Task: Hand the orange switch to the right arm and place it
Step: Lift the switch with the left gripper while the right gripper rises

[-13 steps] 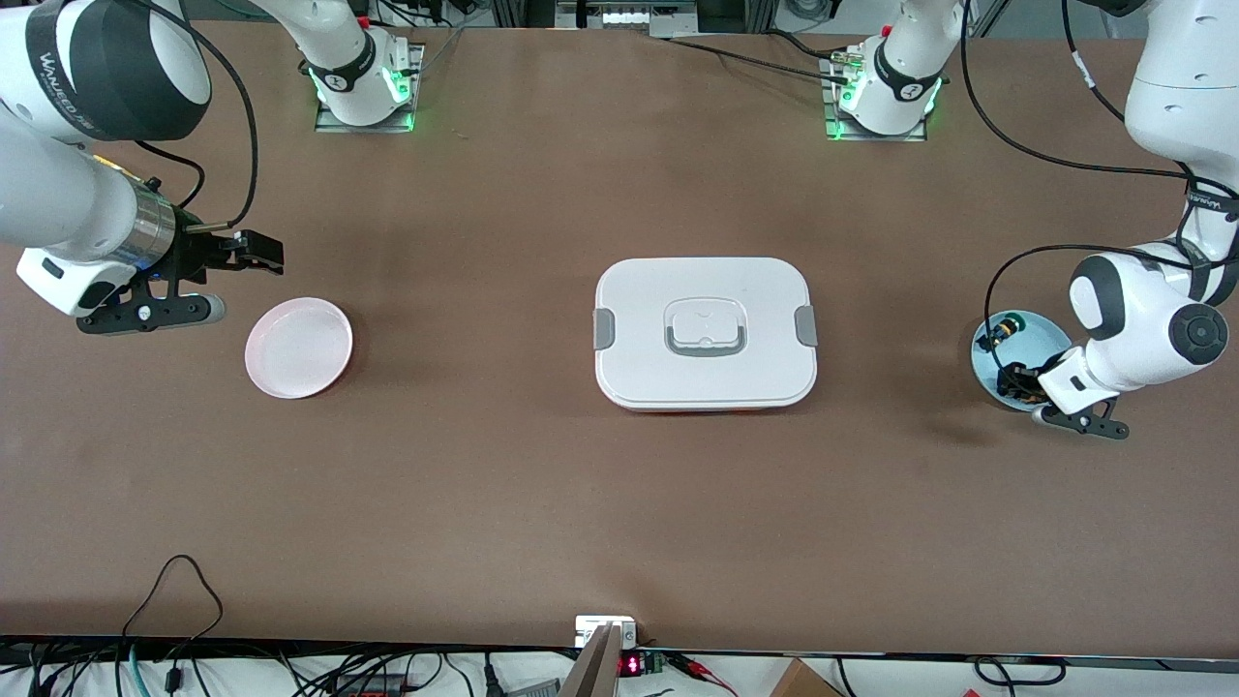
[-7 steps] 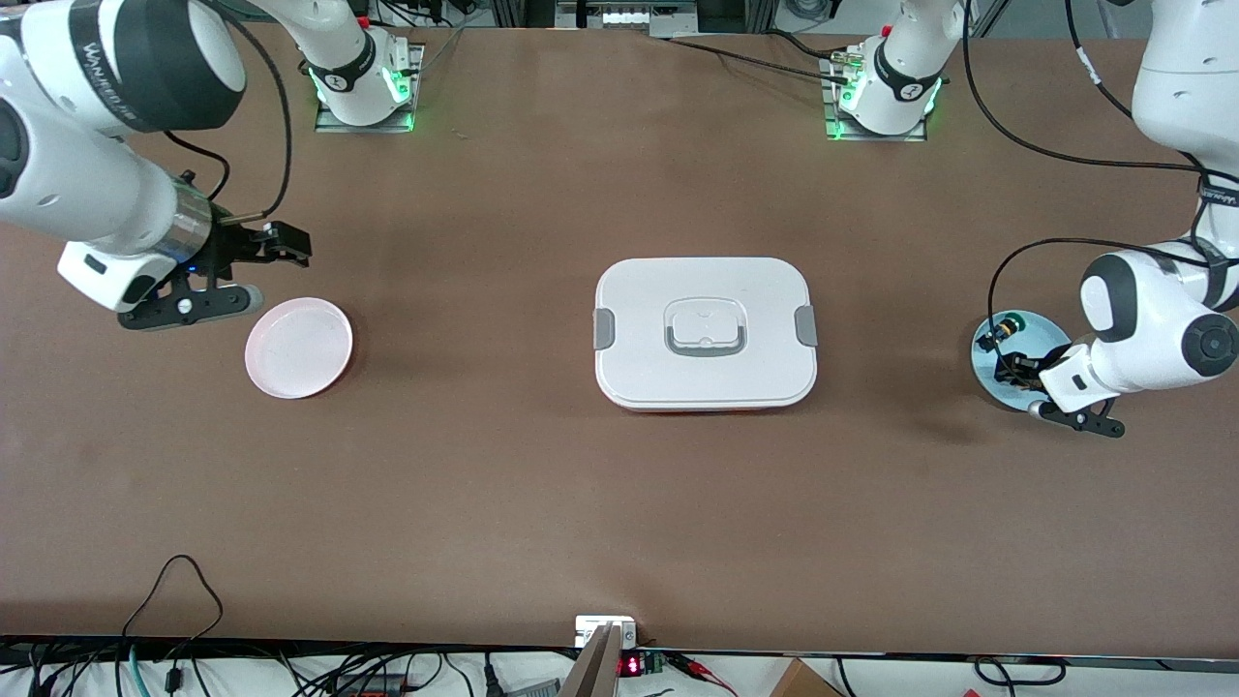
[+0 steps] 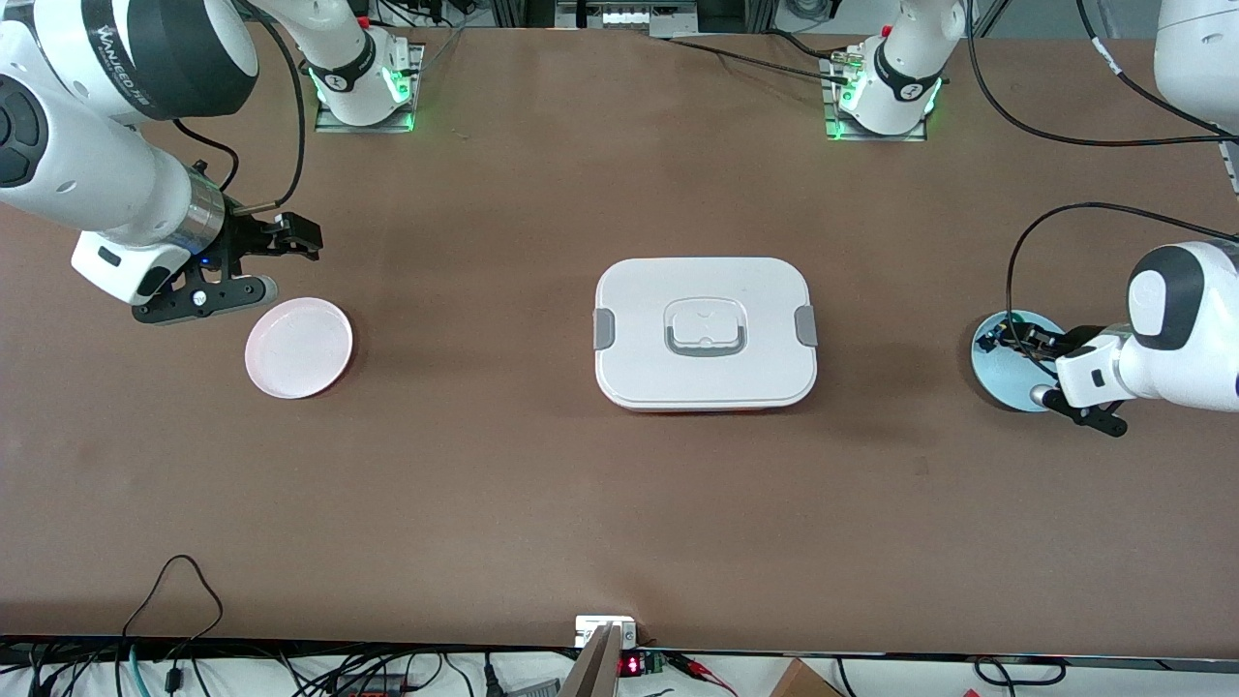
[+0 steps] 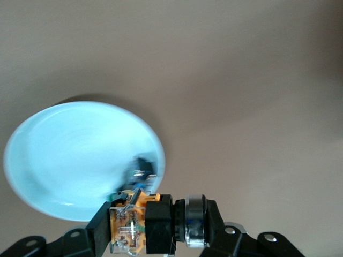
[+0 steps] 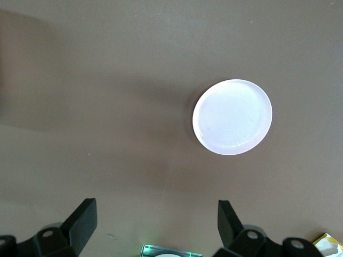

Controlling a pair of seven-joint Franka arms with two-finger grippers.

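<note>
Orange switch point(image 4: 140, 229) clamped crosswise between the fingers of the left pincer point(image 4: 155, 235), up in the air over the rim of the pale blue dish point(image 4: 64, 160) at the left arm's end of the surface point(image 3: 619, 503); orange-tan end block against one finger, black barrel and shiny ring toward the other. Seen in the front view only as a small dark cluster at the left pincer point(image 3: 1016, 339), above the blue dish point(image 3: 1002, 378). Another small dark part point(image 4: 140, 172) lying blurred inside the dish near its rim, colour of its tip not made out. Right pincer point(image 3: 290, 239) held in the air with fingers spread wide and nothing between them, over bare surface just beside the pink plate point(image 3: 298, 347) toward the right arm's end; same spread shown from the right wrist, both fingers point(image 5: 80, 217) well apart with the pink plate point(image 5: 232, 116) lying farther off. White lidded box point(image 3: 705, 332) with grey side clips and a grey handle sitting mid-surface, between plate and dish and well apart from both.
</note>
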